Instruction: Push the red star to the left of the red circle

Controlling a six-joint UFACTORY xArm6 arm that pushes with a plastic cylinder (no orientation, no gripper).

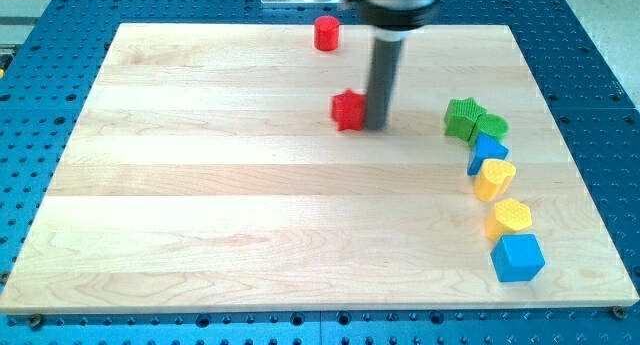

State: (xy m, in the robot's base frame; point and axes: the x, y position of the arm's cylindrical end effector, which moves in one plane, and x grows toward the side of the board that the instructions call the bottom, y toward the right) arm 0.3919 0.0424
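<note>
The red star [348, 110] lies on the wooden board a little above its middle. The red circle [326, 33] stands near the board's top edge, above and slightly left of the star. My tip [377, 123] is at the star's right side, touching or nearly touching it. The dark rod rises straight up from there to the view's top.
The wooden board [200, 205] lies on a blue perforated table. At the view's right a curved line of blocks runs downward: two green blocks [463, 118] [492, 126], a blue block [487, 150], a yellow block [493, 178], another yellow block [511, 217], a blue cube [517, 257].
</note>
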